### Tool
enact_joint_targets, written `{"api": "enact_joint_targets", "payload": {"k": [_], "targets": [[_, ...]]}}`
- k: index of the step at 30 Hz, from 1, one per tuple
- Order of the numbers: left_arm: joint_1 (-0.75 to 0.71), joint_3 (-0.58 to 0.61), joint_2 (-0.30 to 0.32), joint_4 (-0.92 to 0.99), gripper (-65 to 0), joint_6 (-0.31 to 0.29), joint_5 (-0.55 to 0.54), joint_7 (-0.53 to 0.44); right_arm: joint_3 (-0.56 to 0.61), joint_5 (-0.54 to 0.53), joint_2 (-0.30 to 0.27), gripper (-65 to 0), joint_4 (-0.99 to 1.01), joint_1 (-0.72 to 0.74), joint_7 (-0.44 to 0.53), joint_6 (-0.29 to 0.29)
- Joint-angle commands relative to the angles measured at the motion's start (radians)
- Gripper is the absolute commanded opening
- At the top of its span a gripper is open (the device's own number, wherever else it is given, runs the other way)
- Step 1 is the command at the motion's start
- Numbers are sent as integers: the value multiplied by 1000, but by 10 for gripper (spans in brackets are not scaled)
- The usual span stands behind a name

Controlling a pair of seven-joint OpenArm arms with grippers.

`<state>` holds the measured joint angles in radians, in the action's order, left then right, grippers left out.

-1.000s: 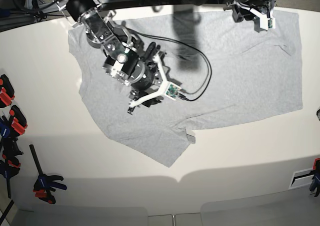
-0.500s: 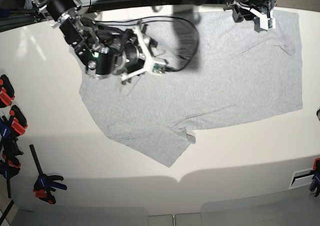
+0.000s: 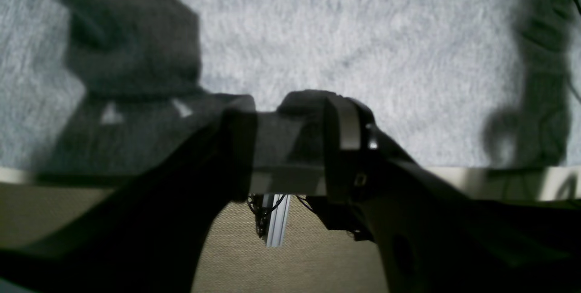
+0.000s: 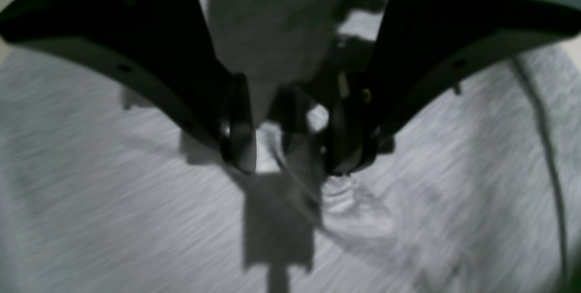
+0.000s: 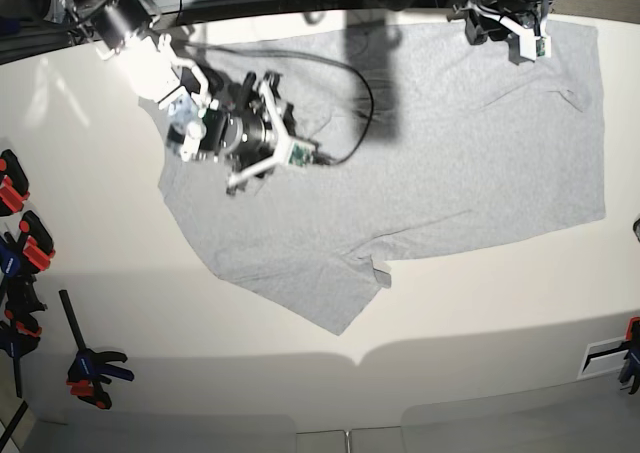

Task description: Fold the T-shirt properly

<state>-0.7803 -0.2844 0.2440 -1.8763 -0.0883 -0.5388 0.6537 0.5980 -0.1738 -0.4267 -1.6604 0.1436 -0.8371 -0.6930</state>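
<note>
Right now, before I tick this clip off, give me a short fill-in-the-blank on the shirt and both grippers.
1. The T-shirt lies spread ____ on the table, not yet folded.
2. The right gripper has its jaws ____ above the grey fabric.
3. The left gripper sits at the shirt's edge and holds ____.
4. Orange-and-black ____ lie along the table's edge.

Missing words: flat; open; nothing; clamps

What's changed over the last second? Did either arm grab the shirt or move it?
The right hand pulled back from the middle of the T-shirt toward the shirt's left edge in the base view, near the sleeve. Its jaws are open and it holds nothing. The left hand stayed at the far edge of the table, also open and empty. The T-shirt lies spread flat as before, unfolded.
</note>
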Motion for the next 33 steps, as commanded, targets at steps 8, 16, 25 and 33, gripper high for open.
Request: {"api": "enact_joint_targets", "payload": {"k": [8,16,25,33], "targets": [[-15,-3,3,-1,-420,9,17,27,-9,-3,90,-389,-15,153,154,171],[-14,-3,3,-17,-420,9,13,66,-12,67,151,-389,-15,169,122,335],[-14,-3,3,-217,-420,9,95,56,-80,62,150,-389,-15,169,96,338],[34,-3,4,-348,-404,13,368,-10,-102,67,149,-384,-15,169,-29,337]]}}
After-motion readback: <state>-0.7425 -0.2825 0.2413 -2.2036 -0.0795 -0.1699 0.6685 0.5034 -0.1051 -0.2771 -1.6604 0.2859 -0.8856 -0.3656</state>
